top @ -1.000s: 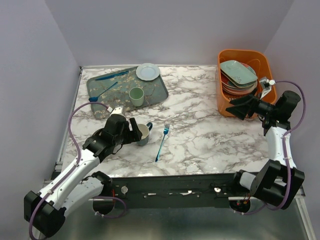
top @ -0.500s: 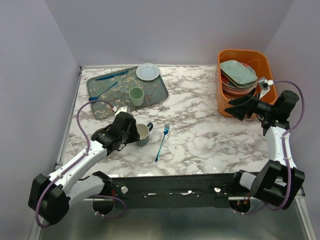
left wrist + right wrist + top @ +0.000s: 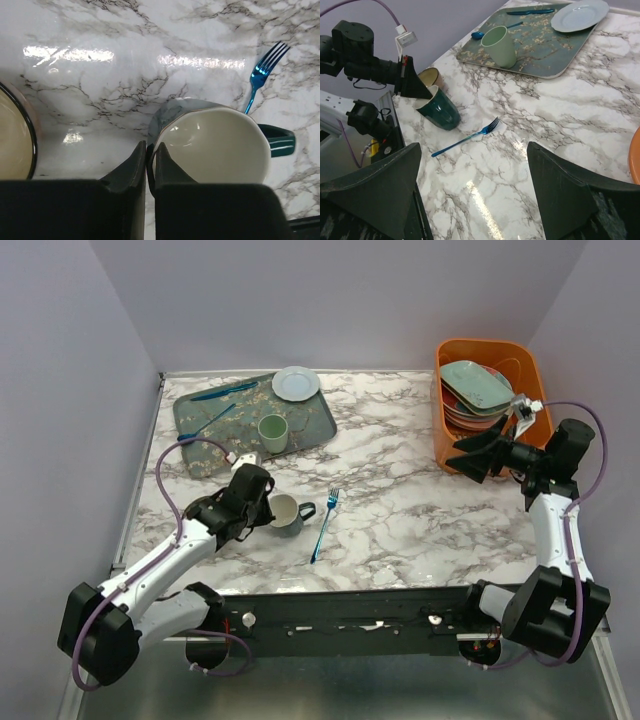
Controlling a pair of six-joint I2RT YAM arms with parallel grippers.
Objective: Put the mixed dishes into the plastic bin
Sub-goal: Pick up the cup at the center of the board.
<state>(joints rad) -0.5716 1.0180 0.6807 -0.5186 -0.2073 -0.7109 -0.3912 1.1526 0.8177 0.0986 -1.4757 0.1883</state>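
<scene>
Orange bin (image 3: 487,342): stacked plates (image 3: 468,412), pale-green divided dish (image 3: 477,383) topmost. Floral tray (image 3: 312,422): green cup (image 3: 272,432), small plate (image 3: 296,383). Dark mug (image 3: 215,145): rim pinched by left gripper (image 3: 150,151). Right gripper (image 3: 462,457): spread wide, empty.

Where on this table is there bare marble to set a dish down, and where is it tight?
Bare marble spans from the blue fork to the orange bin, and back between the floral tray and the bin. Tight: front left, where the left pincer pinches the dark mug beside the tan bowl. The bin holds stacked dishes.
</scene>
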